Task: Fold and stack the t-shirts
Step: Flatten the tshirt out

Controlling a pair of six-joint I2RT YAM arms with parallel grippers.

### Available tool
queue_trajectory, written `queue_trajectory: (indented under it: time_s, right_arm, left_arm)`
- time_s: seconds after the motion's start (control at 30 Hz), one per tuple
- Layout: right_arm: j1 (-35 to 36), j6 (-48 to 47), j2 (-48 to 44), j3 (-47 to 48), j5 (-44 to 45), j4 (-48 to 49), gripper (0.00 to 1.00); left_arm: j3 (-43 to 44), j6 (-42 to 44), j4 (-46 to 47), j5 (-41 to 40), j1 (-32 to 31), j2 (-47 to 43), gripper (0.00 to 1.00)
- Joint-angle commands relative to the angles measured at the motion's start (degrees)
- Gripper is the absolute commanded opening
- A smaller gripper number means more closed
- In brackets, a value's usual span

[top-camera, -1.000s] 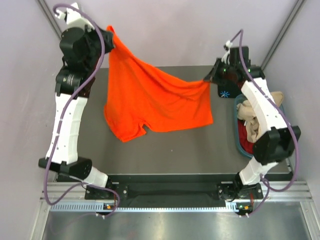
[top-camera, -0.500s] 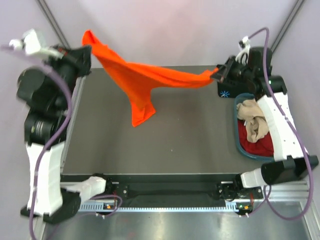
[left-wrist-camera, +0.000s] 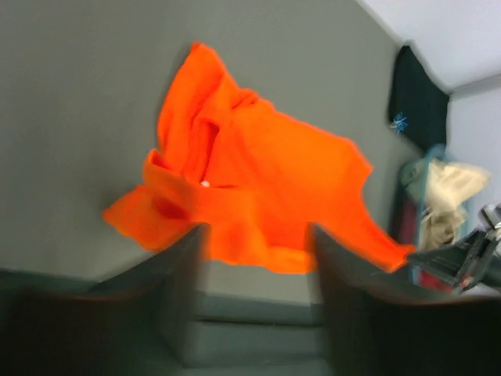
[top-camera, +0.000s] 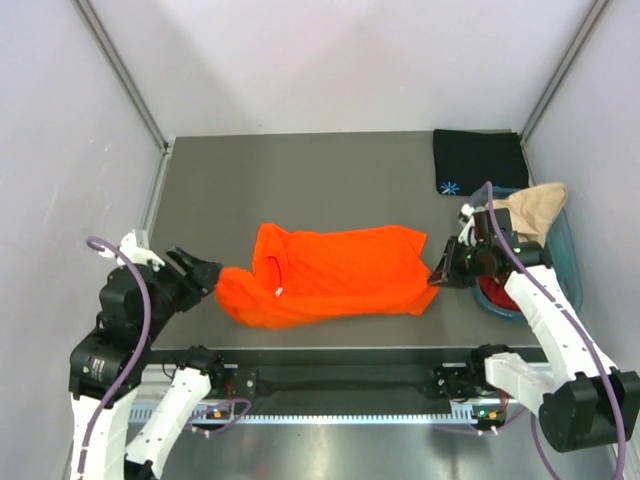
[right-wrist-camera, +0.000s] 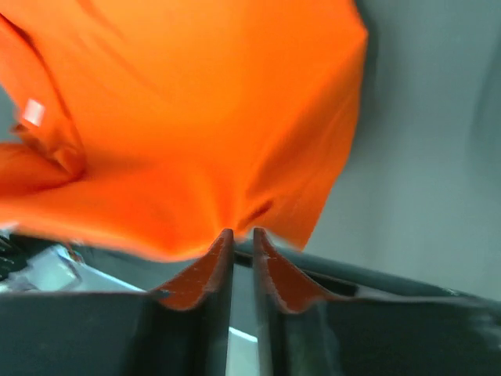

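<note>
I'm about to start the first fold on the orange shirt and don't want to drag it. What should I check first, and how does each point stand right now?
1. Left gripper free of the orange t-shirt: ok, jaws apart, cloth beyond its tips.
2. Right gripper free of the shirt: not ok, cloth puckers into its nearly shut tips.
3. Shirt spread flat: not ok, its left end is bunched.
4. Shirt wholly on the table: ok, though close to the near edge.
5. Stack spot: ok, the black t-shirt lies folded at the far right corner.
</note>
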Motion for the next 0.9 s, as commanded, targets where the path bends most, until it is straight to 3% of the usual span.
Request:
queue_trajectory:
  time_s: [0.0, 0.03, 0.2, 0.3, 0.4, 0.63, 0.87]
  right_arm:
    - [-0.4, -3.2, -1.3, -0.8, 0.8, -1.0, 0.18]
    - [-0.4, -3.6, -0.9, -0.5, 1.1, -1.2, 0.22]
    - [-0.2, -6.0, 5.3, 5.2, 3.4, 0.5, 0.39]
    - [0.2, -6.9, 10.4, 7.9, 5.0, 4.4, 0.4]
    - [2.5, -7.7, 18.5, 10.7, 7.5, 8.9, 0.41]
    - [5.7, -9.4, 40.1, 21.6, 11.9, 11.4, 0.44]
    - [6.5, -9.9, 54.5, 37.3, 13.5, 8.4, 0.46]
  left_arm:
    - [0.8, -5.0, -2.0, 0.4, 0.2, -2.2, 0.77]
    - [1.6, -3.2, -1.4, -0.7, 0.2, -2.0, 0.99]
    - [5.3, 4.4, 2.5, -3.7, 0.2, 7.6, 0.95]
    - [1.6, 7.2, 8.2, 2.7, 0.2, 17.6, 0.88]
    - [-1.9, 8.5, 13.1, 9.9, 0.1, 29.3, 0.89]
    - [0.0, 15.1, 18.2, 9.3, -0.5, 53.7, 0.94]
    - [6.3, 14.5, 22.5, 12.5, -1.4, 71.5, 0.85]
